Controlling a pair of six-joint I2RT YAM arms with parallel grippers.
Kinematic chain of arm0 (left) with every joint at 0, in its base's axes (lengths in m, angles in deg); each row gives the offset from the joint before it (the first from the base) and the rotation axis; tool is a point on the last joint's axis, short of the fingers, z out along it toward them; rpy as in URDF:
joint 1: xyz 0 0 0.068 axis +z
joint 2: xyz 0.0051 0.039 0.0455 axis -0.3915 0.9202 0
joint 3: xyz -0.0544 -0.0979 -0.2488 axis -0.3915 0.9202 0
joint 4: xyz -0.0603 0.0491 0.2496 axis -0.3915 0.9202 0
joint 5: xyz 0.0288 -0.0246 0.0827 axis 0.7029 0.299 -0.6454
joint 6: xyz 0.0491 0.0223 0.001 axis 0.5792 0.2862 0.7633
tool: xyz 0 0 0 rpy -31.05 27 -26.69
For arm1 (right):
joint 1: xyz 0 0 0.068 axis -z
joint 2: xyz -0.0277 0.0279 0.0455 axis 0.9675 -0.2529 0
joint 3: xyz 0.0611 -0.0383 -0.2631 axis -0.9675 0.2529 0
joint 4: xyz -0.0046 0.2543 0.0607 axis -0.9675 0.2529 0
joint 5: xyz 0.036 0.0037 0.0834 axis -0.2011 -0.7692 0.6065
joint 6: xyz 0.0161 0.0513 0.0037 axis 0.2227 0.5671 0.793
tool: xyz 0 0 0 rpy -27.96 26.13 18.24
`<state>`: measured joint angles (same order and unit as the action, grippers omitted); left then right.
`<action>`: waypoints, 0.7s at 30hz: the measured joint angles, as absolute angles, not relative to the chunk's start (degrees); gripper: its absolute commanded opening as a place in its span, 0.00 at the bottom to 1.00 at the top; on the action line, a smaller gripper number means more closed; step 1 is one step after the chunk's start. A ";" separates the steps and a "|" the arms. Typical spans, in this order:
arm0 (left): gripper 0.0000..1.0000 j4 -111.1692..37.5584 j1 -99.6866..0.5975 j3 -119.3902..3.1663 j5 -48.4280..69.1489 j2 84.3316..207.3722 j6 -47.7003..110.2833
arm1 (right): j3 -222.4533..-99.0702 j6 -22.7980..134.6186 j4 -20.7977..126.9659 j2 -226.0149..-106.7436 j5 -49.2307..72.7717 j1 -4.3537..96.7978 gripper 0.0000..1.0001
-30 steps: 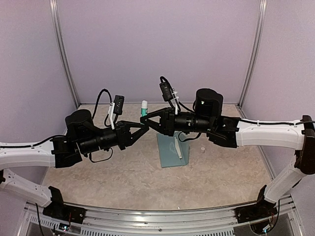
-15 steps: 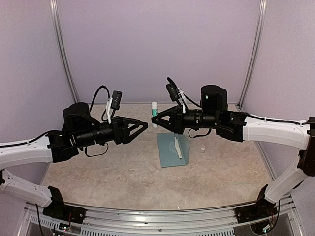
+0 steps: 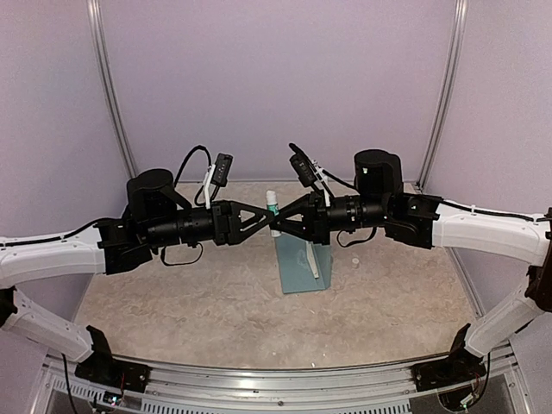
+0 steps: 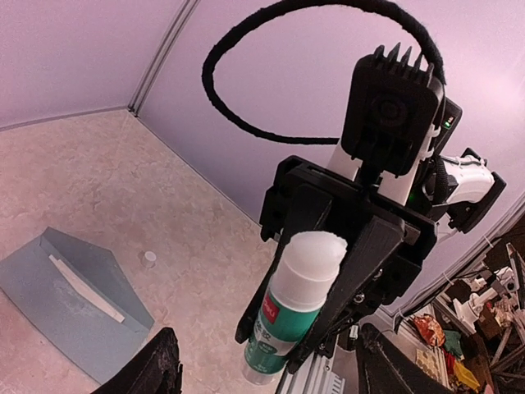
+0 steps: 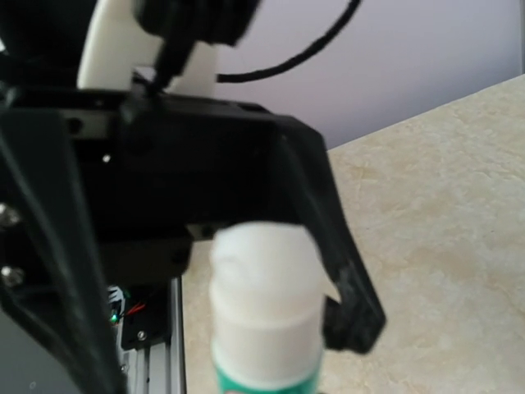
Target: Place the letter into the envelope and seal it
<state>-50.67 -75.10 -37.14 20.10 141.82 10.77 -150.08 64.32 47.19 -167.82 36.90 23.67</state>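
The teal envelope (image 3: 293, 269) lay flat on the table (image 3: 216, 302), a white strip across it and its contents hidden. Above its far end, the right gripper (image 4: 283, 328) clamped an uncapped glue stick (image 4: 297, 287). The left gripper (image 4: 271, 373) stood wide open around the stick's tip. A small cap (image 3: 354, 260) sat nearby.

I see small white round cap (image 4: 148, 258) lying on beige marbled tabletop (image 4: 82, 180) | plain lilac walls (image 3: 276, 78) | aluminium corner posts (image 3: 108, 95)
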 measured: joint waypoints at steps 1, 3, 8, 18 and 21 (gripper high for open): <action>0.65 -50.62 -75.10 -37.23 20.32 142.08 10.71 | -150.08 64.25 47.21 -167.82 36.95 23.65 0.07; 0.61 -50.49 -75.14 -37.82 20.78 142.61 10.53 | -150.08 63.86 47.63 -167.82 37.36 23.60 0.07; 0.49 -50.78 -75.21 -39.26 21.39 143.11 10.18 | -150.08 63.27 49.02 -167.91 38.02 23.49 0.07; 0.27 -50.93 -75.27 -39.70 21.69 144.77 10.10 | -150.14 62.42 49.81 -168.43 39.07 23.27 0.07; 0.16 -50.89 -75.34 -39.74 21.87 145.21 10.07 | -150.23 62.26 50.45 -169.04 38.98 23.27 0.06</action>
